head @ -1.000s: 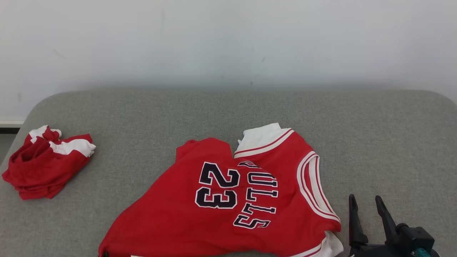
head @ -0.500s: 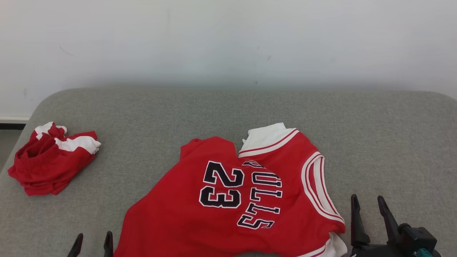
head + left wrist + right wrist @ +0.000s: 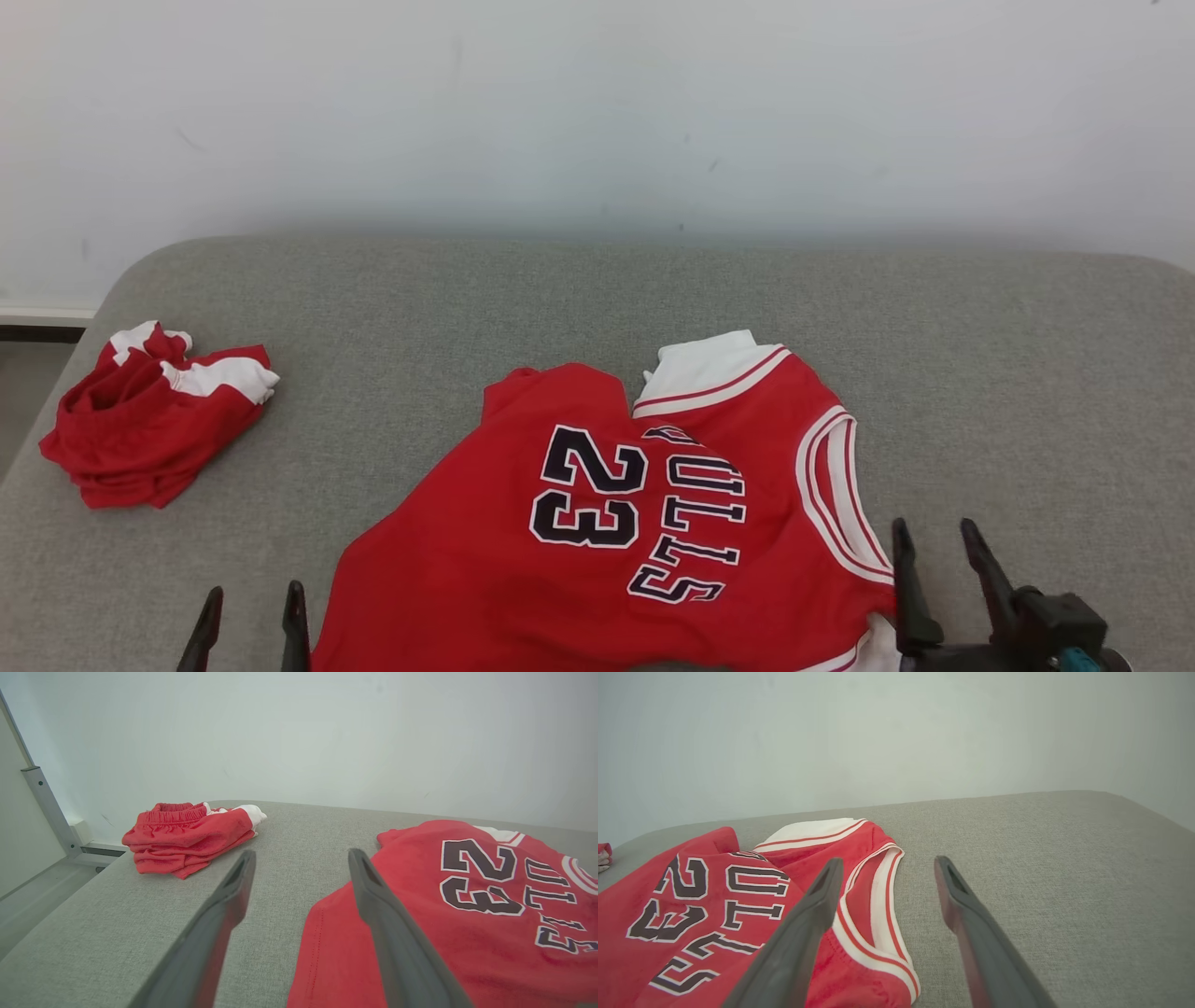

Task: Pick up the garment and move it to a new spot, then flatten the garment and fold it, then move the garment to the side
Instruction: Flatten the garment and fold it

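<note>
With the red jersey point(image 3: 448, 579) lying rumpled on the padded surface point(image 3: 1027, 373) between our left gripper point(image 3: 255, 590) and right gripper point(image 3: 934, 525), both jaws released, we judge flattening, folding and setting aside remain.

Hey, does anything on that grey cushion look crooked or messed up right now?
The red number 23 basketball jersey lies askew on the grey padded surface, lettering sideways, one shoulder apparently folded. The red and white shorts sit bunched at the left end. Nothing looks torn.

Red shorts point(image 3: 154, 415) on gray pad point(image 3: 597, 299), L
</note>
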You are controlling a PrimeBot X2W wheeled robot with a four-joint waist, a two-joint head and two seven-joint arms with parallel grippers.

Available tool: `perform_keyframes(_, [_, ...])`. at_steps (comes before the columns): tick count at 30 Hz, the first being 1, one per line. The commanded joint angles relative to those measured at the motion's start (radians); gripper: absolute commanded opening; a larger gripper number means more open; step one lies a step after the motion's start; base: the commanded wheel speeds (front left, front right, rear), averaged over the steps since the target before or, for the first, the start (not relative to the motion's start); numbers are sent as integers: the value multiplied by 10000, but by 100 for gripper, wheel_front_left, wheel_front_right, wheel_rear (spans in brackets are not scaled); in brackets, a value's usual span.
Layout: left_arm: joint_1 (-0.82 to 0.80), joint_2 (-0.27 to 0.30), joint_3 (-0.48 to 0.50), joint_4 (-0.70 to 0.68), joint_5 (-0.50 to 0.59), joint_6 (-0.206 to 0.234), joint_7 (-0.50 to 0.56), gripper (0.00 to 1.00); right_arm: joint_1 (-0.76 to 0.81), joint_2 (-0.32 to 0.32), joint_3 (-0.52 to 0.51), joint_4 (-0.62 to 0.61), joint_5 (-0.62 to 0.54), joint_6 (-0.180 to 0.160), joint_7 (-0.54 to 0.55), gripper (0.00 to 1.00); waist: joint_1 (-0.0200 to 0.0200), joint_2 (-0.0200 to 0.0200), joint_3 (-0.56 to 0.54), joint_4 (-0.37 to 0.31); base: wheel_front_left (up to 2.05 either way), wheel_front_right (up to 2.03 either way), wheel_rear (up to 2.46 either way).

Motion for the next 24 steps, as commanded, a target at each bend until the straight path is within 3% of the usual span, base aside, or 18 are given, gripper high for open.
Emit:
perform_keyframes(1, [-85,-48,-87,-21,72,10,-32,100,-218,-83,162,115,-140,-23,-3,100,0,0,-3,17,0,0,0])
perform_keyframes(15, [-467,-80,-419,39,27,9,-32,100,-2854,-1228,986,3593,20,-23,768,100,0,0,408,466,0,0,0])
perform_keyframes(24, [-759,-113,-626,188,-80,10,-32,100,-4373,-1476,1246,6042,-140,-24,1135,100,0,0,756,847,0,0,0])
